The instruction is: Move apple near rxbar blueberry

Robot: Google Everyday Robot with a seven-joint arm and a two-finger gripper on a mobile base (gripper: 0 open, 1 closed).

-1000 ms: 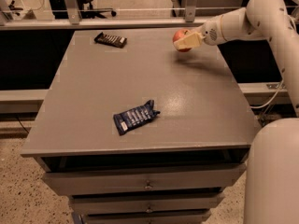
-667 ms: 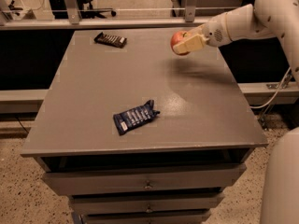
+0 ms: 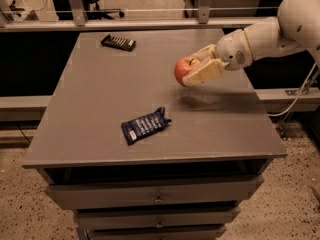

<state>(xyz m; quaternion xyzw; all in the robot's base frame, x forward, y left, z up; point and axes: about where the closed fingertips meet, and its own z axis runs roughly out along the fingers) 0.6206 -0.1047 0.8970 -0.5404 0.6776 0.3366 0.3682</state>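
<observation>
My gripper (image 3: 196, 67) reaches in from the right, shut on the red apple (image 3: 183, 69), and holds it in the air above the right middle of the grey table (image 3: 90, 99). Its shadow falls on the tabletop just below. The rxbar blueberry (image 3: 145, 125), a crinkled dark blue wrapper with white lettering, lies flat near the table's front, below and to the left of the apple and apart from it.
A dark brown bar wrapper (image 3: 118, 42) lies at the table's back left. The table has drawers (image 3: 157, 194) below its front edge. A rail (image 3: 150, 23) runs behind the table. My white arm (image 3: 270, 34) spans the right side.
My gripper has carried the apple from the table's back right toward the front and left, closer to the blue wrapper. The wrappers have not moved.
</observation>
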